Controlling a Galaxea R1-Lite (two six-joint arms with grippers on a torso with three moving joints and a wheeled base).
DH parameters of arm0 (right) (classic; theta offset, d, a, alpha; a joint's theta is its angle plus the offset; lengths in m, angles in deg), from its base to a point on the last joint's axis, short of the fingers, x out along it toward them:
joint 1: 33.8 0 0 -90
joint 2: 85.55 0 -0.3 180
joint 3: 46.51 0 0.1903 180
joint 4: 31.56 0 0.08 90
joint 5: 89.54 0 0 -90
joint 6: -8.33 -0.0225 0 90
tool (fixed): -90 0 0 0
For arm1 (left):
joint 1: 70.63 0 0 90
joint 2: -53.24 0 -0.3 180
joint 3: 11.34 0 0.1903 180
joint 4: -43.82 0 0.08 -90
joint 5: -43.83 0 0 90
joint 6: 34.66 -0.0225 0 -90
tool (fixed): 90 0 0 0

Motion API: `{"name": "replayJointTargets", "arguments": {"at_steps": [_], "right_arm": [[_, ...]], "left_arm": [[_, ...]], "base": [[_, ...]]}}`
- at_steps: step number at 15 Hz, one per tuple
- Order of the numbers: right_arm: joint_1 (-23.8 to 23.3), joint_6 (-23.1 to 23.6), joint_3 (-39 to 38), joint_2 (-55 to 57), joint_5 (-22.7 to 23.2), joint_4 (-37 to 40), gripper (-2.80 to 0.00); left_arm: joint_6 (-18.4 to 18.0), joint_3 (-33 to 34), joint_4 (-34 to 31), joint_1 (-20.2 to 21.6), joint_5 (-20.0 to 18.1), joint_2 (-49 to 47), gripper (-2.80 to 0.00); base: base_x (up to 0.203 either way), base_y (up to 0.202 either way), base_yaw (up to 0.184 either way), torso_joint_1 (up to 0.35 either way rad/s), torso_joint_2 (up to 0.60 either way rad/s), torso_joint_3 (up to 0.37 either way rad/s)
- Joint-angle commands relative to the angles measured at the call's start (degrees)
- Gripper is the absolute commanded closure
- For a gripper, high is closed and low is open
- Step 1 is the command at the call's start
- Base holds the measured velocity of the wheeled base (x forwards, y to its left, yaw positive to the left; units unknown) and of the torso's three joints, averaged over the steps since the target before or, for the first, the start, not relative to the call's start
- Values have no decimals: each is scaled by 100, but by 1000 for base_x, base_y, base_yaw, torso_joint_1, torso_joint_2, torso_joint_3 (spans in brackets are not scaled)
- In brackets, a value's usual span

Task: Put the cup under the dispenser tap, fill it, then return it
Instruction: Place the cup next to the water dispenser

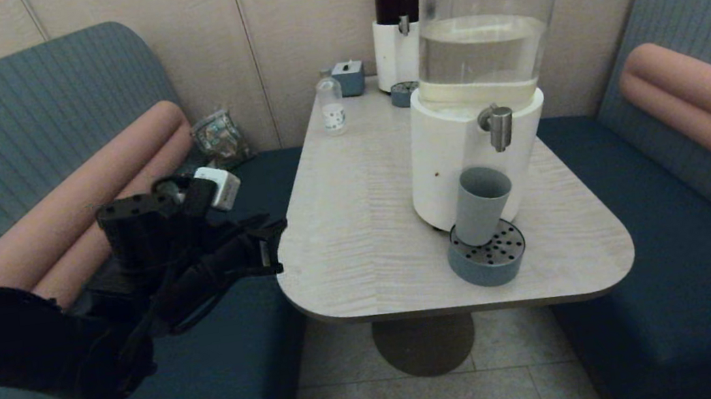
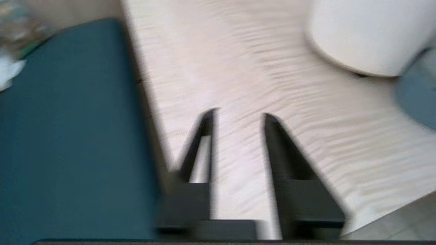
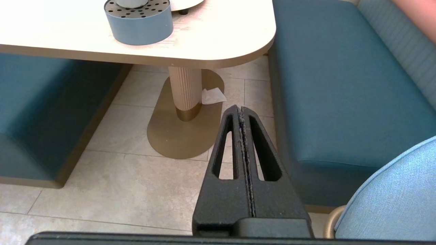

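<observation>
The grey-blue cup stands upright on the round perforated drip tray, right below the brushed-silver dispenser tap of the big white-based dispenser. My left gripper hovers at the table's left edge, well left of the cup; in the left wrist view this gripper is open with only tabletop between its fingers. My right gripper is shut and empty, parked low over the floor by the right bench, out of the head view.
A small clear bottle, a little grey box and the dark-liquid dispenser with its own tray stand at the table's far end. Teal benches flank the table. A white object and a packet lie on the left bench.
</observation>
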Motion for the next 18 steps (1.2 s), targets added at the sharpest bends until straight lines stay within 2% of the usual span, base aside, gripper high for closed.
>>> {"name": "replayJointTargets", "arguments": {"at_steps": [1,4,7,10,14,18], "right_arm": [[2,0,-1,-10,0,3,0],[2,0,-1,-10,0,3,0],[2,0,-1,-10,0,3,0],[2,0,-1,-10,0,3,0],[2,0,-1,-10,0,3,0],[2,0,-1,-10,0,3,0]], "left_arm": [[26,-28,182,-260,-18,-280,-280],[90,-157,659,-831,-26,-651,-280],[259,-355,752,-1252,4,-856,-280],[245,-308,888,-1688,21,-981,-280],[231,-313,1397,-2111,45,-1370,-280],[244,-862,1441,-2372,266,-1652,-280]], "base": [[0,0,0,0,0,0],[0,0,0,0,0,0],[0,0,0,0,0,0],[0,0,0,0,0,0],[0,0,0,0,0,0],[0,0,0,0,0,0]]}}
